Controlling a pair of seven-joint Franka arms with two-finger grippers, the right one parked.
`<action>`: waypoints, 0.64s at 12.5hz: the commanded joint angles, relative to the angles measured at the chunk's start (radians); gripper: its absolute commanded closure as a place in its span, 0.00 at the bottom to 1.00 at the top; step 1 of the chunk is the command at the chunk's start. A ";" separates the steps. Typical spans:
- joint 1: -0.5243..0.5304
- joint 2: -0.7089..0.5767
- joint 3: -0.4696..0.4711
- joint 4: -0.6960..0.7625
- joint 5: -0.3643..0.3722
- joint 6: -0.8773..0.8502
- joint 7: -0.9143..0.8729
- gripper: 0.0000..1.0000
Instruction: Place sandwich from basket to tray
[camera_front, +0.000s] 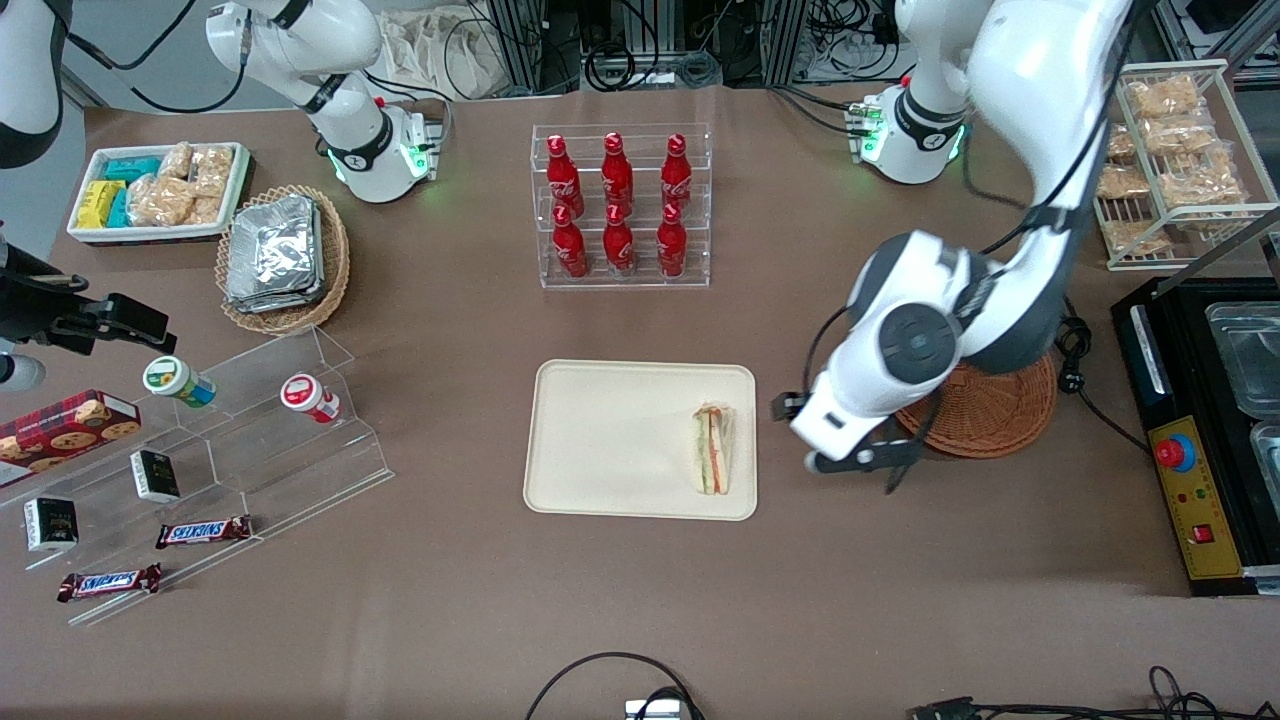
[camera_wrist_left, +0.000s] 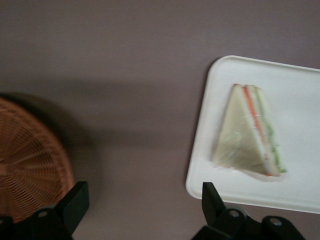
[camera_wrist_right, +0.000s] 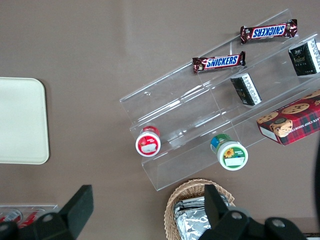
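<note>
The sandwich (camera_front: 713, 450) lies flat on the tray (camera_front: 600, 440), apparently delivered, so the gripper (camera_wrist_left: 140, 210) hangs spread and empty between it and the basket (camera_front: 990, 412).

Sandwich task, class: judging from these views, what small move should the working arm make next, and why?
Probably lift the tool up and away to a rest pose. The sandwich already lies on the tray, near the edge closest to the basket. The tool hangs open and empty over bare table between tray and basket, so nothing seems left to carry.
</note>
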 joint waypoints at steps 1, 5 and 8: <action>0.097 -0.150 -0.008 -0.111 0.000 0.002 -0.003 0.00; 0.244 -0.173 -0.007 -0.001 -0.007 -0.129 0.123 0.00; 0.300 -0.141 -0.007 0.096 -0.012 -0.160 0.189 0.00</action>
